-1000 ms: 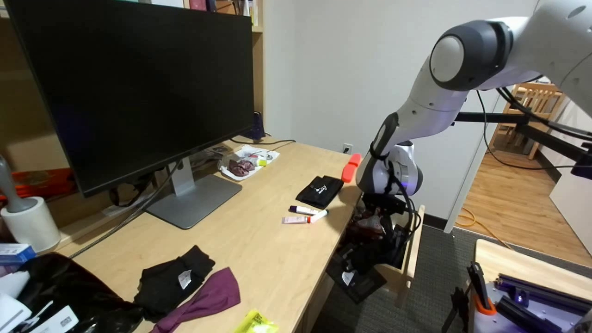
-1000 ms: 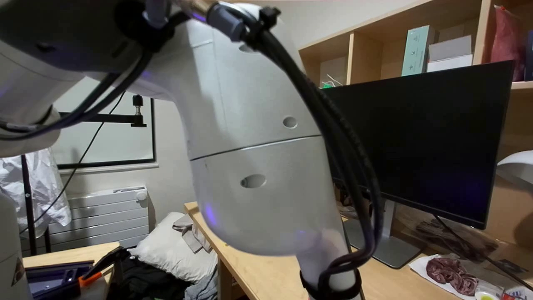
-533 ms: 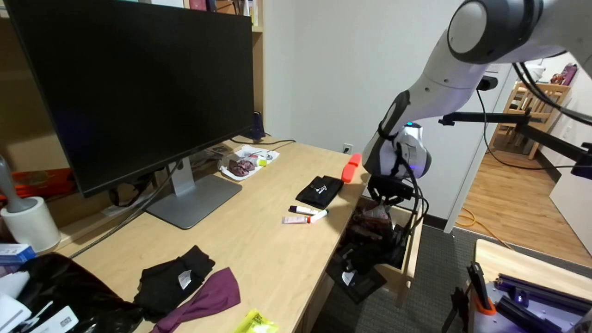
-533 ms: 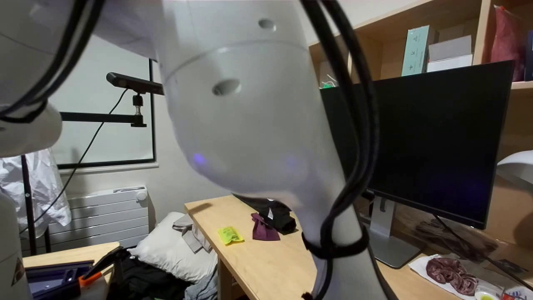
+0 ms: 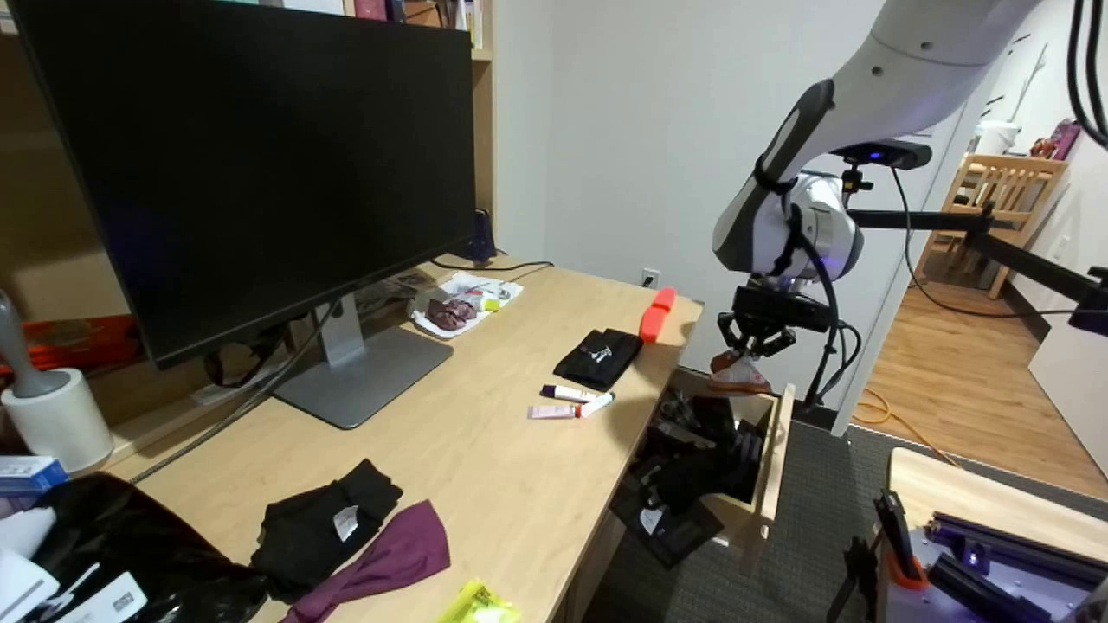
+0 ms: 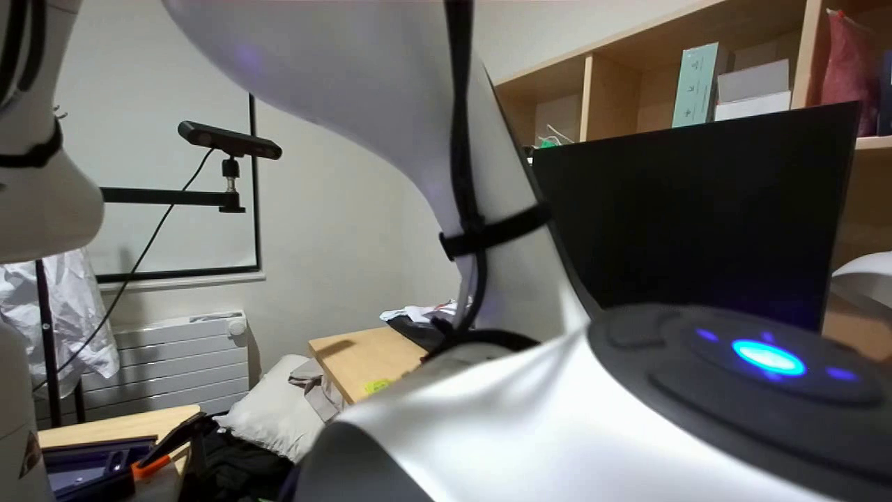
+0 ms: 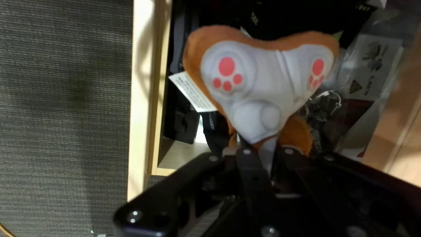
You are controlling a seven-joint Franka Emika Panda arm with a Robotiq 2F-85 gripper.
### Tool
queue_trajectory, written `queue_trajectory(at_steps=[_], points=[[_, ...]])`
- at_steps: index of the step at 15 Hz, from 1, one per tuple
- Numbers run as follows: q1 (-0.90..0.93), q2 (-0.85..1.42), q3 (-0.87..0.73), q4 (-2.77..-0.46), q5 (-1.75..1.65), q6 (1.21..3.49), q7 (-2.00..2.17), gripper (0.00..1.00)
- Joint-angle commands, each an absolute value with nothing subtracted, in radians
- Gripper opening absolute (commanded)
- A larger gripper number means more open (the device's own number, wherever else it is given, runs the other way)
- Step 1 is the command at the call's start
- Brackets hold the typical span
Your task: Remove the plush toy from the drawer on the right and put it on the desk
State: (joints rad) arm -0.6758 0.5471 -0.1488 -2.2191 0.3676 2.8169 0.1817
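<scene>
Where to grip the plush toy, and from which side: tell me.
The plush toy is probably best gripped at its narrow end, from above: its white body tapers up to where the claw pinches it, while the paw-marked ends spread wider below.

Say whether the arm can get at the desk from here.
Probably yes: the claw, closed on the plush toy, hangs above the drawer beside the desk, nothing visible between. It may need lifting first; whether the toy clears the desk edge is unclear.
</scene>
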Motion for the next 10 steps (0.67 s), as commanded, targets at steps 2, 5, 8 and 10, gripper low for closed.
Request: queue_trajectory(at_steps=[2,5,8,10], points=[[-0.657,0.33,-0.137,-2.437,0.363,2.756,0.012,0.09],[-0.588,0.251,-0.167,-2.52,0.324,2.694,-0.02,0.09],[-0.492,0.182,-0.19,-2.591,0.29,2.666,-0.012,0.09],[-0.424,0.15,-0.216,-2.618,0.255,2.658,0.022,0.09]])
